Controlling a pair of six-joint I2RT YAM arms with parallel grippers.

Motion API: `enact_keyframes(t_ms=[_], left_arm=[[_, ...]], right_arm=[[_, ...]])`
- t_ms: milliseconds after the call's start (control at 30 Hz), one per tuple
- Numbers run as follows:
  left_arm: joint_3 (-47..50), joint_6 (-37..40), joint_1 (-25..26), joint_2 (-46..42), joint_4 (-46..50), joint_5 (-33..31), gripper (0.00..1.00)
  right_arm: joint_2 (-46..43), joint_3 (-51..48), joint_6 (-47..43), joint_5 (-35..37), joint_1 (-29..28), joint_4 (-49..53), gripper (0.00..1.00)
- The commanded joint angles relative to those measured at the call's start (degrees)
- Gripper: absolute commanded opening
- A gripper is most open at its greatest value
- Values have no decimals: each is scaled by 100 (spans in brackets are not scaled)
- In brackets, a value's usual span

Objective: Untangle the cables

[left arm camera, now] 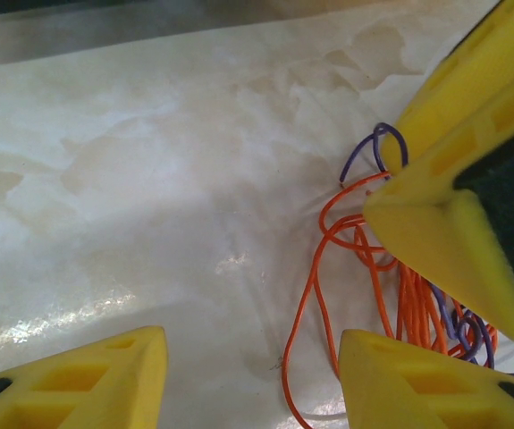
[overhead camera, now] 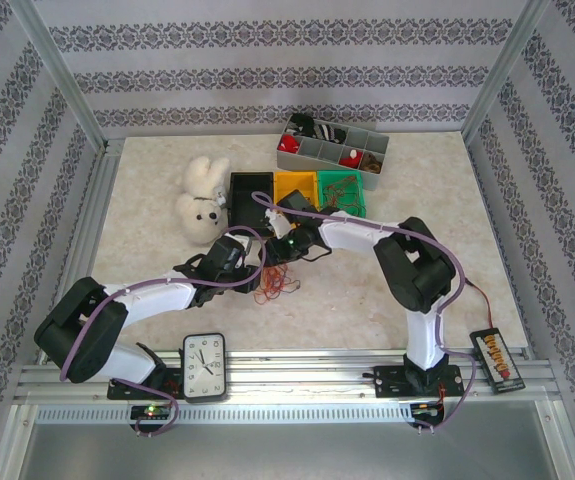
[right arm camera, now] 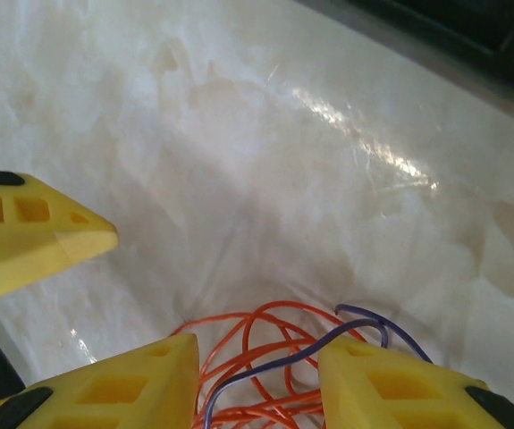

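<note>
Two grippers over the cables (overhead camera: 273, 286), beyond the clock (overhead camera: 204, 366).
Past the clock and slightly to its right lies the tangle of thin orange and purple strands. The left gripper (left arm camera: 252, 344) has its fingers apart, the wires beside one finger. The right gripper (right arm camera: 258, 350), fingers also apart, straddles some loops.

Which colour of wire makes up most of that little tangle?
The orange wire: its many loops form the bulk, while the purple wire adds just a few thin strands.
</note>
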State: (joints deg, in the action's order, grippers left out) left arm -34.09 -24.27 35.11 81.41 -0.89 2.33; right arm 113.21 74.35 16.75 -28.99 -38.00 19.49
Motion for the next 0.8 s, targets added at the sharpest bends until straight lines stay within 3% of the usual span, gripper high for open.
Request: enact_keyframes(t_ms=[0,200,467,767], left_arm=[[-45,64,-48,70,-62,-83,54],[-54,55,-48,82,-97,-101,54],[7,7,-48,73,-155,-76,54],[-243,603,65,205,-289,1029,53]], right_arm=[[195,234,120,-151,27,4,41],[366,365,176,-82,10,53,37],[151,133,397,-3,150,-322,4],[-433,-386,715,-571,583,-779,1]])
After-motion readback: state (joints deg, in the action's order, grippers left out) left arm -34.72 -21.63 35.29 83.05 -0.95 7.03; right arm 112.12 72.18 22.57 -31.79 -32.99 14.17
